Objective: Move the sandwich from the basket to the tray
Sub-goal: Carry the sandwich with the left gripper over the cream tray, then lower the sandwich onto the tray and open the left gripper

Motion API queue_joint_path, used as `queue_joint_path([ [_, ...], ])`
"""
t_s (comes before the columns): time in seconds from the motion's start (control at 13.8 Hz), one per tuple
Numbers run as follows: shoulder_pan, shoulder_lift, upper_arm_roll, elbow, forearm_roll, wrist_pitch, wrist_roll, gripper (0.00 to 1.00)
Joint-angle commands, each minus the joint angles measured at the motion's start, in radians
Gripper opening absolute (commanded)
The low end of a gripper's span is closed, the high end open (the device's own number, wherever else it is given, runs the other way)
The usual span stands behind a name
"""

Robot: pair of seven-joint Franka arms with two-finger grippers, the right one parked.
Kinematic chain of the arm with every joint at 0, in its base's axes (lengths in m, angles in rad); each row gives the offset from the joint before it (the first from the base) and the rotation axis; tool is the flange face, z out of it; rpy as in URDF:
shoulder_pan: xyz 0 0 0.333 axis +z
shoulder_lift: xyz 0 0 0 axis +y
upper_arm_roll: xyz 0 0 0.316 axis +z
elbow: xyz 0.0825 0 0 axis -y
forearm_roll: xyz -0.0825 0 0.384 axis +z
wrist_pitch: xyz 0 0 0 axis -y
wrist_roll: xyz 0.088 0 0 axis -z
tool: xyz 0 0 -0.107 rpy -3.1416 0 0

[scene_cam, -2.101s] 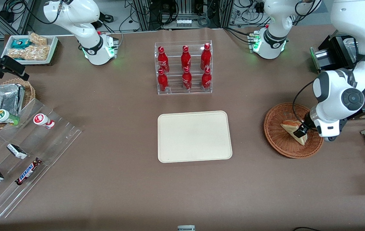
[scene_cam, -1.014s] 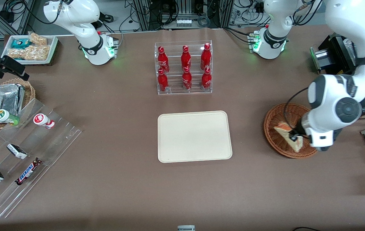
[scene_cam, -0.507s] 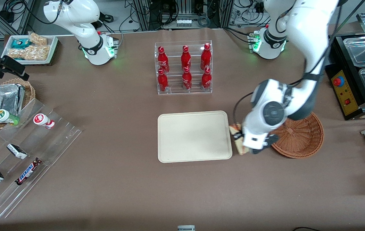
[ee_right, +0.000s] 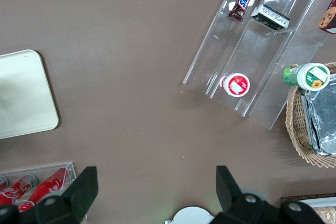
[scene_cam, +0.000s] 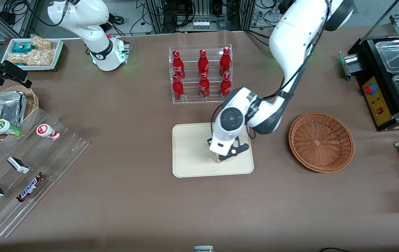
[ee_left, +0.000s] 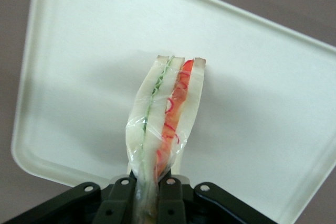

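Black fingers (ee_left: 170,195) of the left arm's gripper (ee_left: 148,192) are pinched together on the narrow end of the sandwich (ee_left: 164,121), whose clear wrap shows pale bread with green and red filling between. The wedge hangs above the tray (ee_left: 79,51), over its cream-beige floor; whether it touches the floor cannot be told. In the front view the gripper (scene_cam: 224,158) sits above the tray (scene_cam: 192,147), toward the edge nearer the basket (scene_cam: 321,141), with only a sliver of the sandwich (scene_cam: 218,161) showing under it. The reddish-brown wicker basket stands beside the tray toward the working arm's end of the brown table (scene_cam: 132,210). A clear rack of red bottles (scene_cam: 201,74) stands farther from the front camera than the tray. Cables and metal framing run along the table's edge farthest from the camera.
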Motion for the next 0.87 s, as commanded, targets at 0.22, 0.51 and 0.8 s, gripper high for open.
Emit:
queue_joint_path([
  [0.22,-0.051,0.067,0.013,0.048,0.055,0.099,-0.015,0.06],
  [0.51,-0.051,0.073,0.013,0.047,0.074,0.106,-0.019,0.80],
  [0.8,-0.048,0.009,0.013,0.047,0.081,0.084,-0.073,1.00],
])
